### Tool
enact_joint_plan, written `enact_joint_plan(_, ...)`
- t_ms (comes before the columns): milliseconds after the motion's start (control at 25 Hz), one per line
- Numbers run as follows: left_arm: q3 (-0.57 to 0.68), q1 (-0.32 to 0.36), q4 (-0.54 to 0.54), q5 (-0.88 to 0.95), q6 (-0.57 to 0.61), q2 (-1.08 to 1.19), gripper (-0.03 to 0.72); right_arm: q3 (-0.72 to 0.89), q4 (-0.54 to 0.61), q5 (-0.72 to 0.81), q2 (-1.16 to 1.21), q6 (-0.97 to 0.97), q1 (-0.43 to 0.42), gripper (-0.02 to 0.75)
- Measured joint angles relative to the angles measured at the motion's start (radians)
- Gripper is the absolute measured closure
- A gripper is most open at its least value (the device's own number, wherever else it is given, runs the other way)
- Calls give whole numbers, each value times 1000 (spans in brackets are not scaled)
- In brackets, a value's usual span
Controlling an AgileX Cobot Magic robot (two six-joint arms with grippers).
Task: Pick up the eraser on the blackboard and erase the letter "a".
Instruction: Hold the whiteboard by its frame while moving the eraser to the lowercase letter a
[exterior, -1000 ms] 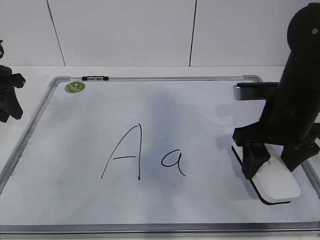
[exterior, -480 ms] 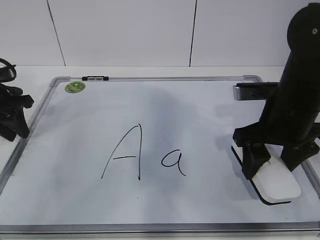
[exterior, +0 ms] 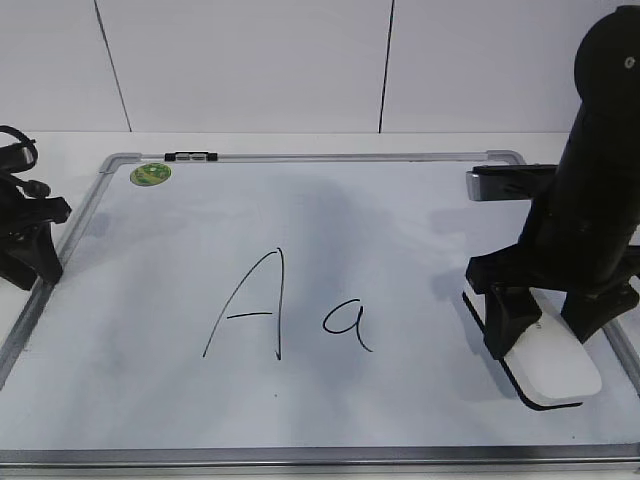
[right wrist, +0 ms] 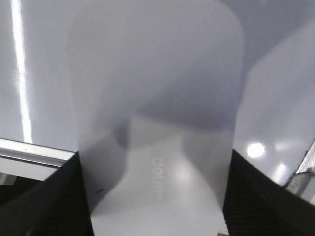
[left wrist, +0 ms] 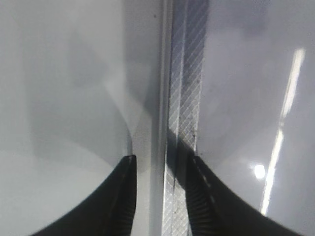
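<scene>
The eraser point(exterior: 555, 375), a white glossy block with a dark underside, lies flat on the blackboard point(exterior: 420, 230) near its right edge. My right gripper point(exterior: 540, 340) comes down over it with a finger pressed on each long side. The right wrist view shows the eraser point(right wrist: 152, 73) filling the space between the jaws point(right wrist: 156, 156). The letter "a" point(exterior: 347, 322) is in black marker at the board's middle, left of the eraser. My left gripper point(exterior: 35, 280) is open and straddles the board's left frame point(left wrist: 182, 98), jaws point(left wrist: 162, 158) on either side of it.
A taller capital "A" point(exterior: 250, 310) stands just left of the small "a". A round green sticker point(exterior: 150, 173) and a small black-and-white clip point(exterior: 190, 156) sit at the board's top left. The white table point(left wrist: 59, 98) lies beyond the left frame.
My left gripper has moved right and down onto the board's left frame. The right gripper and the eraser have stayed in place.
</scene>
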Motion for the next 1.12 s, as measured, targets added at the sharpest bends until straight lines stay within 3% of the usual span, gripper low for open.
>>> enact_joint_plan(240, 0, 0, -16, -4, 2, 2, 470, 0, 0, 2, 0, -18, 0, 197)
enact_joint_plan(440, -2, 2, -29, -4, 3, 2, 641, 0, 2, 2, 0, -48, 0, 197)
enact_joint_plan(520, -4, 4, -27, -4, 6, 2, 664, -7, 9, 4, 0, -79, 0, 197)
enact_joint_plan(800, -4, 3, -25, -2, 8, 2, 671, -56, 118, 15, 0, -206, 0, 197)
enact_joint_plan(1120, -4, 3, -25, -2, 8, 2, 673, -102, 139, 18, 54, -223, 0, 197)
